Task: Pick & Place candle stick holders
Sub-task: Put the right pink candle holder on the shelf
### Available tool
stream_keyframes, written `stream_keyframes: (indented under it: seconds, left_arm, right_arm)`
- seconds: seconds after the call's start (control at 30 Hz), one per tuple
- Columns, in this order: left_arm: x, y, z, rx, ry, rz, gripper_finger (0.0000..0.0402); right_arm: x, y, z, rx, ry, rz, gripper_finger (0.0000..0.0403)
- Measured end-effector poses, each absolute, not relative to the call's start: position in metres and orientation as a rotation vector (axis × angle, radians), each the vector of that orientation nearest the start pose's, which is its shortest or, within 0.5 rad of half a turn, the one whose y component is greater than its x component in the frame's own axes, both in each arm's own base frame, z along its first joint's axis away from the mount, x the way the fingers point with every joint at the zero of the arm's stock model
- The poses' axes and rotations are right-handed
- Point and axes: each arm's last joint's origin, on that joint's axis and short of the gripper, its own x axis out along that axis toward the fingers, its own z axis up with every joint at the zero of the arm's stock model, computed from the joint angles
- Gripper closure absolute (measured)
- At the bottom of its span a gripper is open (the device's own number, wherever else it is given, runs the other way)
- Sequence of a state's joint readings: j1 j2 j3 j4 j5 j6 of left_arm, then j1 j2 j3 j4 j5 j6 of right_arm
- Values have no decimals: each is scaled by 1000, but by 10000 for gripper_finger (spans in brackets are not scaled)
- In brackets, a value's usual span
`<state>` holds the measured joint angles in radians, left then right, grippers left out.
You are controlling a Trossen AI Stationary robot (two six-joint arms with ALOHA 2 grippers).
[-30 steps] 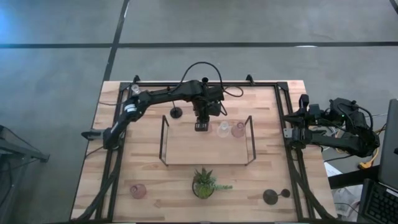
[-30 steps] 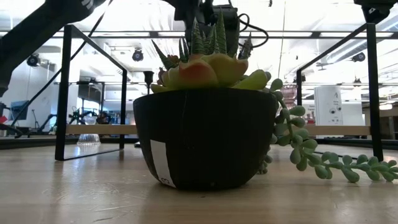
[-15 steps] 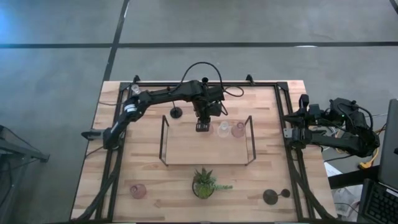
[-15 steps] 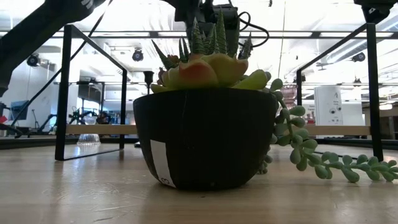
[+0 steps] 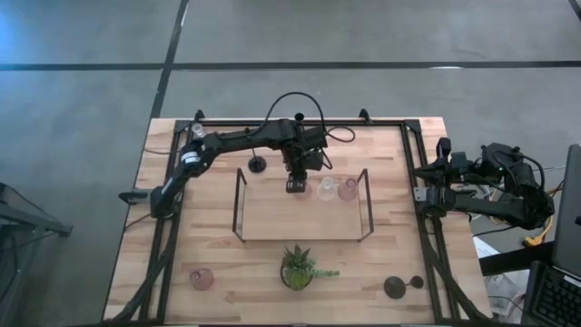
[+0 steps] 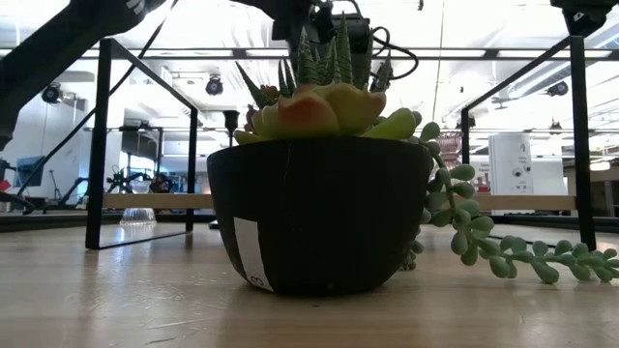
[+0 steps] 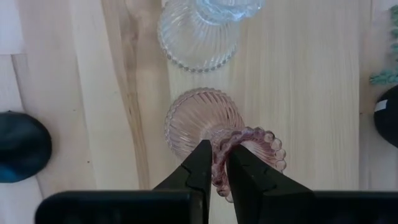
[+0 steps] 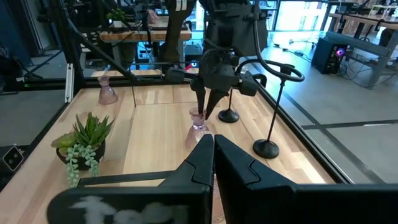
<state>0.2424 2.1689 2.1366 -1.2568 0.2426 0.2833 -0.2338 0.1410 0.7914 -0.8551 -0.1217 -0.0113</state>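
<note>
My left gripper (image 5: 295, 185) reaches over the far part of the wooden tray (image 5: 272, 222) and is shut on a pink glass candle stick holder (image 7: 200, 122) with a ribbed foot. A clear holder (image 5: 325, 189) and another pink one (image 5: 347, 189) stand on their feet on the tray just to its right. A third pink holder (image 5: 201, 278) stands at the table's near left. Black thin-stemmed holders stand behind the tray (image 5: 258, 164) and at the near right (image 5: 393, 288). My right gripper (image 8: 211, 149) is shut and waits folded back at the table's right edge. My left gripper pinches the pink holder's beaded top rim (image 7: 219, 167) between its two fingers, one finger (image 7: 247, 174) inside the cup and one outside. The fingers come steeply from above, pointing down. The holder stands upright under them (image 8: 199, 124); whether its foot rests on the tray I cannot tell.
A green potted plant (image 5: 298, 266) stands just in front of the tray and fills the low view (image 6: 319, 208). The tray's black wire frames (image 5: 240, 202) rise at its left and right ends. Bare wood lies in the tray's middle and at the table's left.
</note>
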Motion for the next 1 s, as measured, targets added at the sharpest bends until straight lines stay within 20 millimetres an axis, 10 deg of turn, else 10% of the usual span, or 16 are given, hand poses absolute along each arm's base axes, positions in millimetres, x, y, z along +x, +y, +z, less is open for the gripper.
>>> stream_keyframes:
  seconds: [1.0]
  left_arm:
    - [432,101,282,-61,1220,-163,360]
  right_arm:
    - [12,1,317,25,202,-111,394]
